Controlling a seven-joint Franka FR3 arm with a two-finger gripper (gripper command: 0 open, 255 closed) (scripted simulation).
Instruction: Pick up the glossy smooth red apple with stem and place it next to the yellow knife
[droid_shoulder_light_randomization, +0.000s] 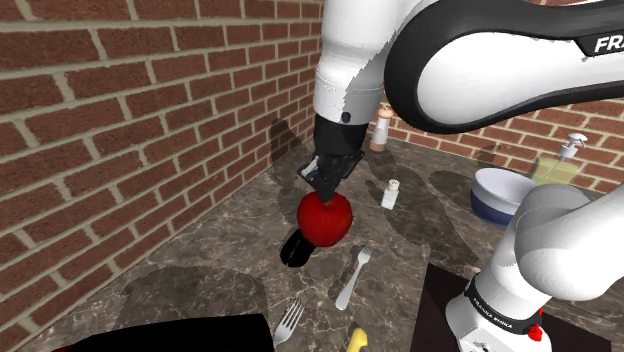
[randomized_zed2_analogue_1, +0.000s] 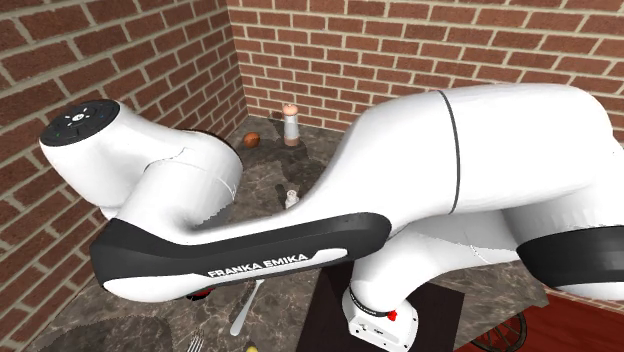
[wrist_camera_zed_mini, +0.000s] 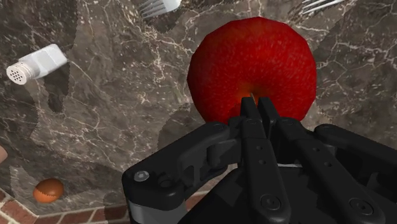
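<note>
Left of the claw (droid_shoulder_light_randomization: 325, 188) in the shoulder view, a brick wall (droid_shoulder_light_randomization: 120, 120) runs beside the dark marble counter (droid_shoulder_light_randomization: 220, 270). Lower left of the claw, near the bottom edge, lies a fork (droid_shoulder_light_randomization: 288, 322), tines toward the claw. The claw itself hangs from the white arm (droid_shoulder_light_randomization: 500, 60), pointing down. Its fingers (wrist_camera_zed_mini: 249, 127) are pinched narrow, tips almost meeting, on the stem dimple of the red apple (droid_shoulder_light_randomization: 325, 220). The apple sits directly under the claw, clasped at its top. A black object (droid_shoulder_light_randomization: 297, 247) lies on the counter just below and left of it, and the apple looks raised off the surface. Lower right of the claw lies a second fork (droid_shoulder_light_randomization: 352, 278). Past it, at the bottom edge, one end of the yellow knife (droid_shoulder_light_randomization: 357, 341) pokes in, apart from the apple. Just right of the claw stands a small white shaker (droid_shoulder_light_randomization: 390, 193). Above that, by the wall, stands a taller shaker (droid_shoulder_light_randomization: 379, 128). Farther right sits a blue-and-white bowl (droid_shoulder_light_randomization: 500, 195), with a soap dispenser (droid_shoulder_light_randomization: 562, 160) behind it. In the wrist view a small brown round thing (wrist_camera_zed_mini: 48, 189) lies by the foot of the wall; I can't tell what it is.
</note>
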